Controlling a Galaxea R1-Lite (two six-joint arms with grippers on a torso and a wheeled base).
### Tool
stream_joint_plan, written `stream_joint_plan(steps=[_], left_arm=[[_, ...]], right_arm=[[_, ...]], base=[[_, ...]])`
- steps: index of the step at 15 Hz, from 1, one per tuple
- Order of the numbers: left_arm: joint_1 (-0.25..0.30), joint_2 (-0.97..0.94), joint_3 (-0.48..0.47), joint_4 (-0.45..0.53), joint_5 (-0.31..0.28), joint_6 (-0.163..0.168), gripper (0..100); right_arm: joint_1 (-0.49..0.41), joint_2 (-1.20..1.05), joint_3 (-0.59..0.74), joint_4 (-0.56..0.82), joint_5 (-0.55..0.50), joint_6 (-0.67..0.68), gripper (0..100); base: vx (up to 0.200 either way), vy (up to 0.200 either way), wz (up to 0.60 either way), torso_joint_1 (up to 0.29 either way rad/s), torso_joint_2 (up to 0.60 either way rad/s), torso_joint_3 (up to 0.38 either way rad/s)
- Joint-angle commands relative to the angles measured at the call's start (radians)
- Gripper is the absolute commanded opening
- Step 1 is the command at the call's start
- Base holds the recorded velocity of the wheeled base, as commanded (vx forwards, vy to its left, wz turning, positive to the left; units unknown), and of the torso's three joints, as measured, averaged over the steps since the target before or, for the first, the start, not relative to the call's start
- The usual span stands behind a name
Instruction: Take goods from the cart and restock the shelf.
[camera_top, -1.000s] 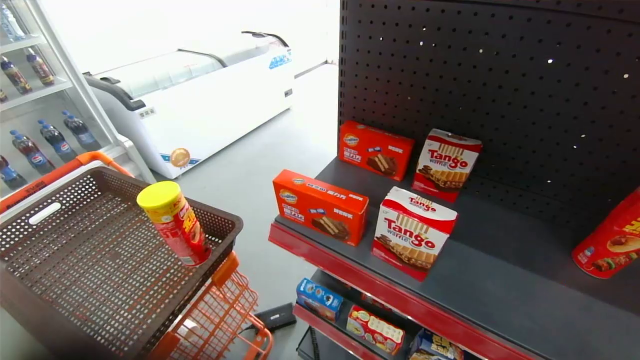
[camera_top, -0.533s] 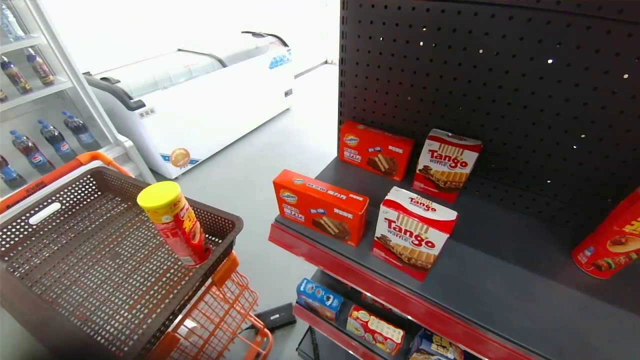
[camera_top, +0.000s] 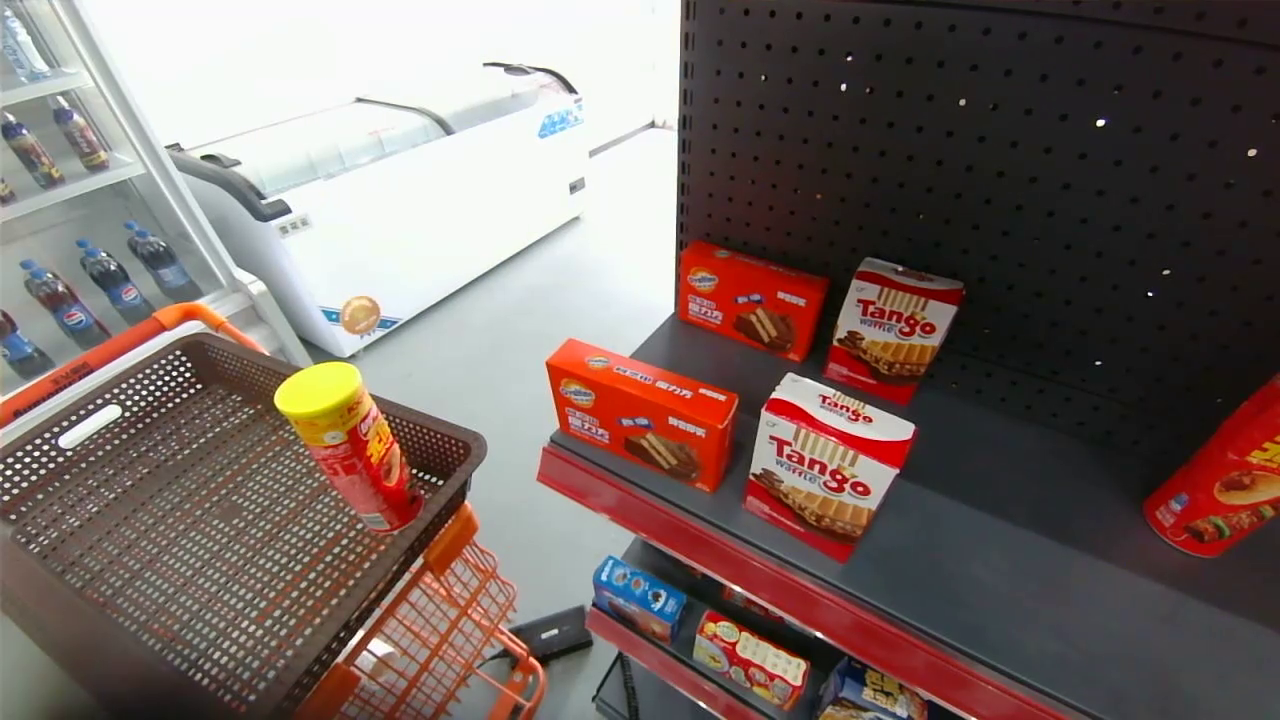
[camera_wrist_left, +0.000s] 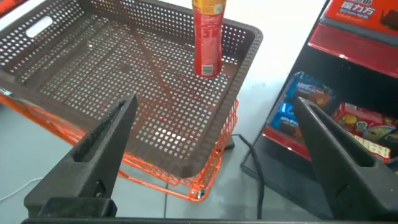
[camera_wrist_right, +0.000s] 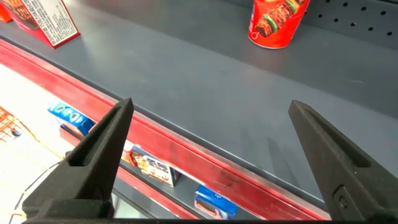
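1. Black left gripper (camera_wrist_left: 214, 102), jaws spread wide, hangs over the brown cart basket (camera_top: 150, 520); right gripper (camera_wrist_right: 211, 104), equally wide, over the grey shelf (camera_top: 1000, 580).
2. Red canister (camera_top: 350, 445) stands tilted in the cart basket, head view's lower left, unmoved since earlier.
3. Red tub (camera_top: 1225, 480) is cut off at the right edge.

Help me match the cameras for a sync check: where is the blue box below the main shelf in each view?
Head view: the blue box sits low in the picture, under the left end of the red front edge.
Left wrist view: blue box under that edge, just past the cart corner.
Right wrist view: blue box below the edge, at its end nearest the cart.
Shared landmark: the shelf's red front edge.
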Motion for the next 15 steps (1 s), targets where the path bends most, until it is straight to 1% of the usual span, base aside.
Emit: stream_joint_plan(steps=[1, 2, 3, 4, 6, 8, 10, 12, 13, 14, 15], left_arm=[[-0.02, 0.406, -0.037, -0.174, -0.002, -0.049, 100], [-0.017, 0.498, -0.034, -0.238, 0.004, -0.057, 100], [-0.002, 0.57, -0.029, -0.287, 0.009, -0.076, 100], [0.013, 0.656, -0.029, -0.353, 0.011, -0.083, 100], [0.019, 0.788, -0.014, -0.539, 0.007, -0.082, 100], [0.018, 0.892, -0.014, -0.687, 0.006, -0.082, 100], [0.024, 1.011, 0.002, -0.838, 0.007, -0.059, 100], [0.024, 1.127, 0.039, -1.029, 0.007, -0.02, 100], [0.024, 1.165, 0.045, -1.089, 0.007, -0.01, 100], [0.032, 1.245, 0.049, -1.194, 0.007, -0.005, 100], [0.042, 1.302, 0.048, -1.264, 0.007, 0.001, 100]], right_arm=[[0.0, 0.0, 0.0, 0.0, 0.0, 0.0, 100], [0.0, 0.0, 0.0, 0.0, 0.0, 0.0, 100], [0.0, 0.0, 0.0, 0.0, 0.0, 0.0, 100], [0.0, 0.0, 0.0, 0.0, 0.0, 0.0, 100], [0.0, 0.0, 0.0, 0.0, 0.0, 0.0, 100], [0.0, 0.0, 0.0, 0.0, 0.0, 0.0, 100], [0.0, 0.0, 0.0, 0.0, 0.0, 0.0, 100], [0.0, 0.0, 0.0, 0.0, 0.0, 0.0, 100], [0.0, 0.0, 0.0, 0.0, 0.0, 0.0, 100], [0.0, 0.0, 0.0, 0.0, 0.0, 0.0, 100], [0.0, 0.0, 0.0, 0.0, 0.0, 0.0, 100]], base=[[0.0, 0.0, 0.0, 0.0, 0.0, 0.0], [0.0, 0.0, 0.0, 0.0, 0.0, 0.0], [0.0, 0.0, 0.0, 0.0, 0.0, 0.0], [0.0, 0.0, 0.0, 0.0, 0.0, 0.0], [0.0, 0.0, 0.0, 0.0, 0.0, 0.0], [0.0, 0.0, 0.0, 0.0, 0.0, 0.0], [0.0, 0.0, 0.0, 0.0, 0.0, 0.0], [0.0, 0.0, 0.0, 0.0, 0.0, 0.0], [0.0, 0.0, 0.0, 0.0, 0.0, 0.0], [0.0, 0.0, 0.0, 0.0, 0.0, 0.0], [0.0, 0.0, 0.0, 0.0, 0.0, 0.0]])
